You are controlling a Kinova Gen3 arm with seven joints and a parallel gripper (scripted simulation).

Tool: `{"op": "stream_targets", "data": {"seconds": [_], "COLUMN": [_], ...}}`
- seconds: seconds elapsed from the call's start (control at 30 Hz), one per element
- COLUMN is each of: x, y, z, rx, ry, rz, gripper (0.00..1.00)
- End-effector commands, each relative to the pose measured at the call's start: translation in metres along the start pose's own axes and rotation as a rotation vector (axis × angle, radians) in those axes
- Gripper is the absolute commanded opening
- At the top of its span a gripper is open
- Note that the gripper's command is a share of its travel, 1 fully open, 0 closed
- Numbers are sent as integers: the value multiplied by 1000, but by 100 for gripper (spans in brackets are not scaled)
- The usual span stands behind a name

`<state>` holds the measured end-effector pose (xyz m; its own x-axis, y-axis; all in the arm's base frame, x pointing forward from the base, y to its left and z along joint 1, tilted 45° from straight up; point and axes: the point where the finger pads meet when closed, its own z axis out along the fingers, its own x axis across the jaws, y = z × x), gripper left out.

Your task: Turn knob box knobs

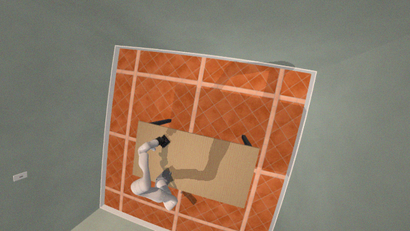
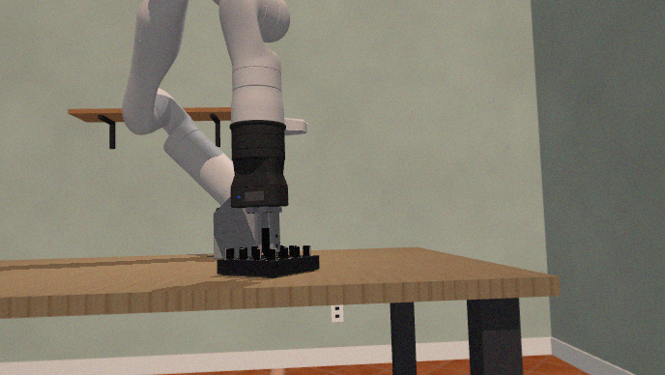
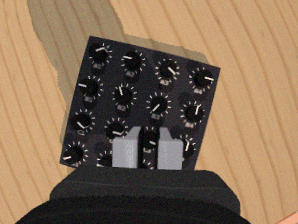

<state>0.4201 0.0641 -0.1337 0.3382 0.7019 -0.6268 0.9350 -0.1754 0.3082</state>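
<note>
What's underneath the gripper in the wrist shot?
Under the gripper, knob C3 shows between the fingers, with part of its white line. The fingers and the gripper's dark body cover parts of row D, so D3 and D4 cannot be read.

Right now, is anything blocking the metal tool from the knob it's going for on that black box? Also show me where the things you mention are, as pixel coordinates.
Nothing visible stands in the way: the tool's (image 3: 148, 150) two fingers already stand on either side of a third-row knob (image 3: 149, 137) on the black box (image 2: 242, 268) (image 3: 142, 80).
</note>
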Motion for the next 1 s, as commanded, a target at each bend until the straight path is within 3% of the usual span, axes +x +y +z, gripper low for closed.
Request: {"op": "stream_targets", "data": {"seconds": [0.0, 0.6, 0.97], "x": [-2, -2, -2], "y": [2, 3, 3], "z": [2, 2, 2], "rx": [-4, -5, -5], "ry": [-2, -1, -1], "rz": [21, 368, 396], "gripper": [30, 30, 30]}}
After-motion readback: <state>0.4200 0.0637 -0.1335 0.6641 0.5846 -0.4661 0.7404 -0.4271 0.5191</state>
